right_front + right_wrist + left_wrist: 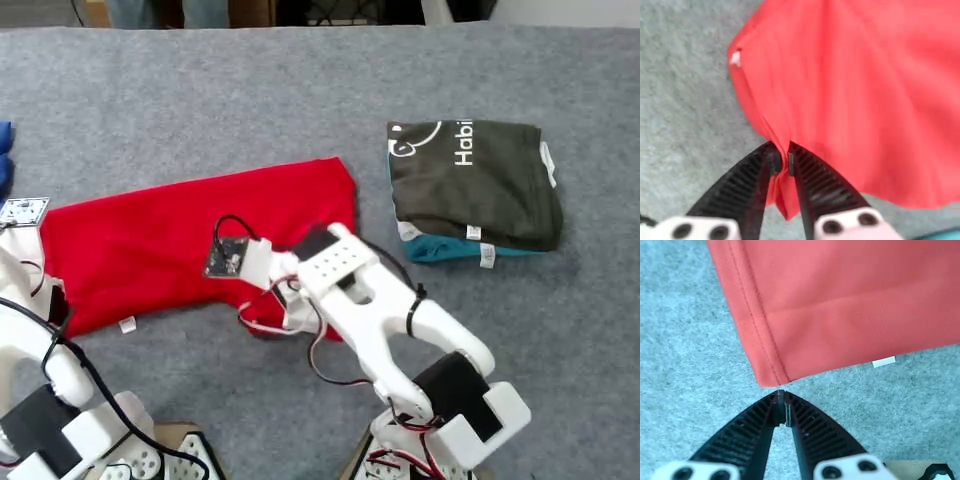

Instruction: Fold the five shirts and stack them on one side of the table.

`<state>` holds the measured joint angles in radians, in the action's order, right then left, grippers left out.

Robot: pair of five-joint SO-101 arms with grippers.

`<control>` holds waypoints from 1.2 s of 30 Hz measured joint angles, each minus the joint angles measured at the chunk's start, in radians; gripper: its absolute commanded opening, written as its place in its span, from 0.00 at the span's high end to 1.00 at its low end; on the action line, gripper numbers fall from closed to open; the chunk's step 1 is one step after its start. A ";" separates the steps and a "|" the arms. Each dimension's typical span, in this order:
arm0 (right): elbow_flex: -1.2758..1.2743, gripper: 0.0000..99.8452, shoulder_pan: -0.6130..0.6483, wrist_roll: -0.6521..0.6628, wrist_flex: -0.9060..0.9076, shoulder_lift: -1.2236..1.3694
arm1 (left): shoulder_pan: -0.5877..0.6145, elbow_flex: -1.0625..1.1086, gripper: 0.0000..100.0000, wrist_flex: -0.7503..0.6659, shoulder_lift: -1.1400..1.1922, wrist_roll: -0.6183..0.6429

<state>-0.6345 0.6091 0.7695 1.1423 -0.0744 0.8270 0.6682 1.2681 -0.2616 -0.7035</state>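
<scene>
Red shirt [190, 240], right hand [781, 160] pinching edge

Right arm [385, 310]: white shells, black motor blocks, dotted wrist plate, loose black and red wires, bare camera board [227, 257]. Left arm [45, 370]: same white, thick black cable. Left gripper [781, 402], right gripper [781, 155]: black ribbed fingers [752, 427], white bases with dark screw holes.
</scene>
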 measured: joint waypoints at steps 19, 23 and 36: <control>0.957 0.99 -0.091 0.222 0.365 0.589 | 0.000 0.000 0.97 0.000 0.000 0.000; 1.181 0.99 -0.092 0.222 0.445 0.769 | 0.000 0.000 0.97 0.000 0.000 0.000; 1.731 0.69 -0.092 0.158 0.598 1.049 | 0.000 0.000 0.97 0.000 0.000 0.000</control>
<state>1.0963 0.5171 0.9275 1.7407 0.9751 0.8270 0.6682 1.2681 -0.2616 -0.7035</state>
